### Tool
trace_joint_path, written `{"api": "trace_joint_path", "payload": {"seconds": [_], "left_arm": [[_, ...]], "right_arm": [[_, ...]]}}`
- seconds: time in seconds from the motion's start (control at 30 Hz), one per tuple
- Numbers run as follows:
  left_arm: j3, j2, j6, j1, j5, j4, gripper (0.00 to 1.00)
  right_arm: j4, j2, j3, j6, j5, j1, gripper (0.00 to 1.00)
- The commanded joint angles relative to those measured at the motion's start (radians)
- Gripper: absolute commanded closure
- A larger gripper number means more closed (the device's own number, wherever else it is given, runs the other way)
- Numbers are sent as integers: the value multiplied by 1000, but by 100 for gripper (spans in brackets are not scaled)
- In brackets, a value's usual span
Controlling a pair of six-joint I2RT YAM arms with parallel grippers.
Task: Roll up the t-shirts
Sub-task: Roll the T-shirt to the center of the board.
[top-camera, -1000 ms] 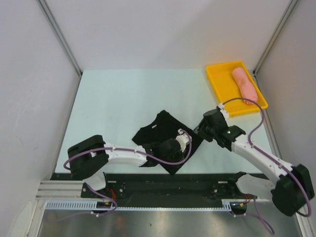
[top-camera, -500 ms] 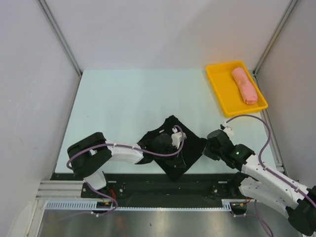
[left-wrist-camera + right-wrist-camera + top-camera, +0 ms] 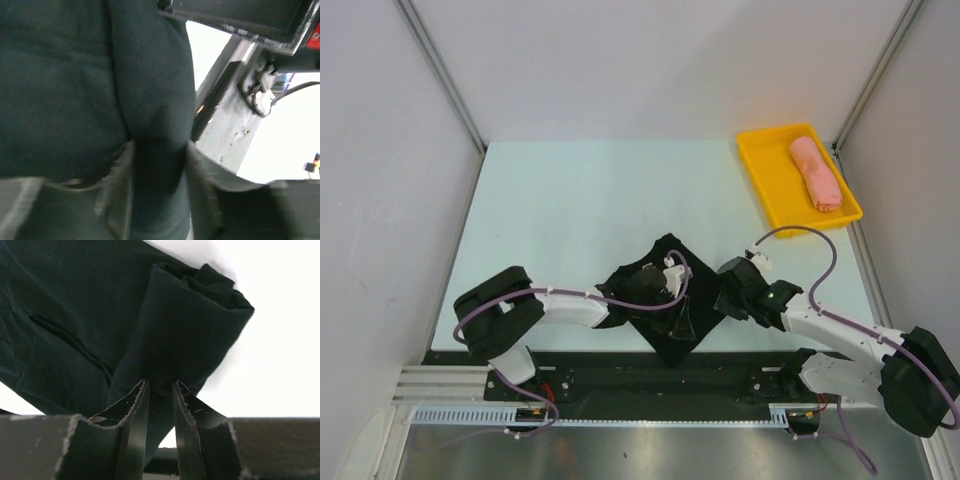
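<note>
Overhead cam: pale green table (image 3: 570, 200) inside white walls, w/ my two arms reaching in from the near edge. The biggest thing on it is the black shirt (image 3: 692, 268), crumpled into a rough diamond near the front edge, centre-right, partly under both arm ends. It's loosely bunched, not a roll. At the far right corner sits a yellow tray (image 3: 770, 172). Inside it, along its right side, lies the pink roll (image 3: 817, 175), a tight tube of cloth, well apart from the black shirt.

The left claw (image 3: 665, 285) sits over the middle of the black shirt; the right claw (image 3: 725, 292) is at the shirt's right edge.

Left wrist cam: dark cloth fills most of the view and a thick fold runs down btw the fingers, but the left claw (image 3: 156, 150) is opening, not clamped on the black shirt.

Right wrist cam: a doubled-over flap of the shirt's edge is pinched btw the two thin fingers, gap narrow w/ cloth in it. So the right claw (image 3: 160, 386) is clamped on the black shirt. Bare table shows bright beyond the flap.

Progress, my read: approx half done. One shirt looks finished and is put away in the tray. The black one is gripped at one spot but not yet rolled. I judge it needs spreading flat, folding narrow, rolling up, then prob. a trip to the tray.
</note>
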Motion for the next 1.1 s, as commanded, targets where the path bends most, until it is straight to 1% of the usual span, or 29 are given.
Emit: {"api": "trace_joint_path", "payload": {"seconds": [0.0, 0.03, 0.1, 0.23, 0.27, 0.4, 0.53, 0.7, 0.77, 0.83, 1.0, 1.07], "left_arm": [[42, -87, 54, 5, -74, -164, 43], [50, -104, 64, 5, -109, -185, 41], [70, -141, 87, 5, -131, -237, 37], [107, -192, 124, 5, -222, -334, 35], [116, -205, 129, 3, -269, -363, 35], [123, -283, 146, -3, -350, -409, 32], [171, -307, 184, -66, -462, -471, 28], [211, -261, 210, -152, -596, -515, 25], [240, -218, 215, -196, -625, -531, 24], [264, -186, 218, -236, -675, -538, 24], [304, -86, 236, -276, -748, -547, 25], [317, -57, 252, -285, -771, -540, 28]], "right_arm": [[64, 54, 64, -3, 6, 5, 70], [62, 76, 72, -3, 3, 5, 70], [64, 97, 95, -3, 2, 5, 70], [54, 146, 139, -8, -4, 1, 70], [53, 169, 149, -6, -6, 1, 70], [56, 226, 186, -6, -17, -21, 70], [77, 291, 215, -14, -50, -44, 70], [109, 376, 252, -17, -85, -70, 70], [126, 396, 256, -18, -99, -74, 70], [143, 427, 264, -23, -116, -85, 71], [174, 475, 270, -25, -153, -104, 71], [182, 482, 270, -26, -159, -108, 70]]}}
